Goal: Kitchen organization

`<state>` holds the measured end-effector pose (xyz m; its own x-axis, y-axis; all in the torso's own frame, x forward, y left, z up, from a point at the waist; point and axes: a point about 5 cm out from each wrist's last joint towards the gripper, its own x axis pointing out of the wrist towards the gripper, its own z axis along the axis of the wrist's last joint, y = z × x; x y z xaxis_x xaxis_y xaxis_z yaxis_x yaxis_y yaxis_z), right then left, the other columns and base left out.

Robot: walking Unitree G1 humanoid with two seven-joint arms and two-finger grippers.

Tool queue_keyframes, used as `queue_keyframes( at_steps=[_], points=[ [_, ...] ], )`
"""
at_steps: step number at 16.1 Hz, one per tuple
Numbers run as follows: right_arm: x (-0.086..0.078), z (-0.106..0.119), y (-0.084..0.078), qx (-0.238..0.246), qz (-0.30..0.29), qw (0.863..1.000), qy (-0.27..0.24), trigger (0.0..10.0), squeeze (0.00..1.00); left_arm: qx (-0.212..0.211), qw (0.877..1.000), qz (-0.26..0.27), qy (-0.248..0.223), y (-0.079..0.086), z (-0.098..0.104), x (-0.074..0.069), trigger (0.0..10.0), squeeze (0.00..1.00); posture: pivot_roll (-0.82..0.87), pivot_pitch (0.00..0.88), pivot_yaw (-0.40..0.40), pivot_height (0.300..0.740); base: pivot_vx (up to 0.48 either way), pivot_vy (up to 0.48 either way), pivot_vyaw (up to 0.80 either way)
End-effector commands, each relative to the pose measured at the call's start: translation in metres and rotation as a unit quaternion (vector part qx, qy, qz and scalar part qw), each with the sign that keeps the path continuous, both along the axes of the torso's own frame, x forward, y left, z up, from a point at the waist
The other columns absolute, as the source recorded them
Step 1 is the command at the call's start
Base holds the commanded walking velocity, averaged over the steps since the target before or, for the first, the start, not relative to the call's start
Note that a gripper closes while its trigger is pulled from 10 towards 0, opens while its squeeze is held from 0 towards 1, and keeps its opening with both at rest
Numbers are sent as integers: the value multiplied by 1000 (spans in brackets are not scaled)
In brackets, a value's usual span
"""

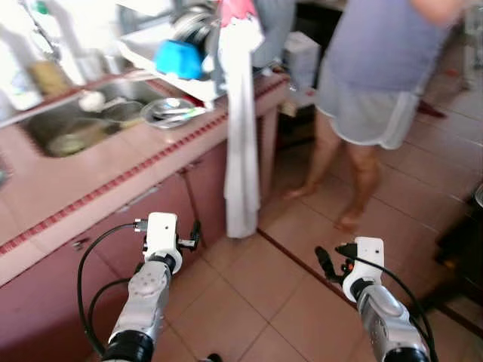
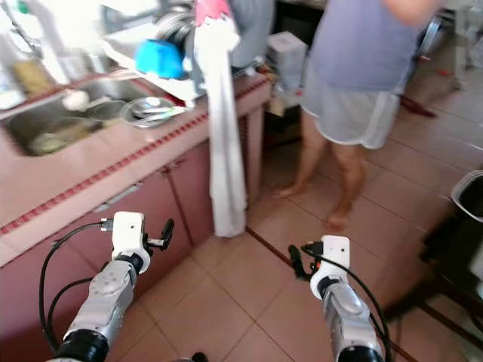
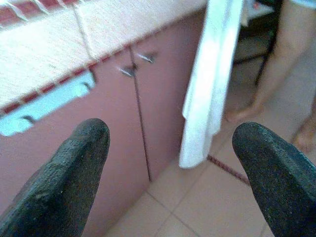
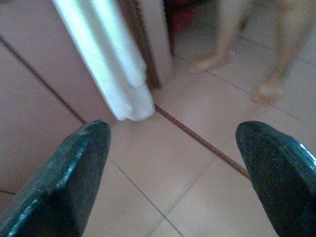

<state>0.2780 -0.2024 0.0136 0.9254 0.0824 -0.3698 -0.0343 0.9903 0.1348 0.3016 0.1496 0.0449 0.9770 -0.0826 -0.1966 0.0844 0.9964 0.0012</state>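
White towel (image 1: 241, 128) over the pink counter (image 1: 113, 162), both hands spread and empty: left hand (image 3: 168, 163), right hand (image 4: 173, 168)

The bench (image 1: 113, 162) runs along the robot's left, with cupboard doors (image 1: 162, 219) below its front edge; a sink (image 1: 72, 124) is sunk into it, and a metal bowl (image 1: 170, 111) sits on the bench just right of the sink; behind the bowl stands a dish rack (image 1: 185, 45); a towel (image 1: 241, 128) hangs from the bench's far end down toward the tiled floor (image 1: 302, 279); a person (image 1: 370, 83) stands on the floor right of the towel; both arms reach forward low, the left gripper (image 1: 195, 234) just before the cupboard doors, the right gripper (image 1: 326, 264) over the floor.
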Motion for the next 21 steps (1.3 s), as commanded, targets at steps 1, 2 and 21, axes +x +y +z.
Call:
queue_keyframes(
  at_steps=[1,2,21],
  points=[
    [4,11,7,3,17,1000,-20,10000,0,-12,1000,-1,-11,-2,8,0,10000,0,-92,60,39,740,0,0,800],
    [7,22,13,-3,32,999,-40,10000,0,-26,999,-2,-21,-5,15,0,10000,0,-92,59,38,740,0,0,800],
    [10,123,44,-74,71,972,-213,10000,0,51,987,-2,-152,12,90,-31,10000,0,-50,57,58,740,0,0,547]
  ],
)
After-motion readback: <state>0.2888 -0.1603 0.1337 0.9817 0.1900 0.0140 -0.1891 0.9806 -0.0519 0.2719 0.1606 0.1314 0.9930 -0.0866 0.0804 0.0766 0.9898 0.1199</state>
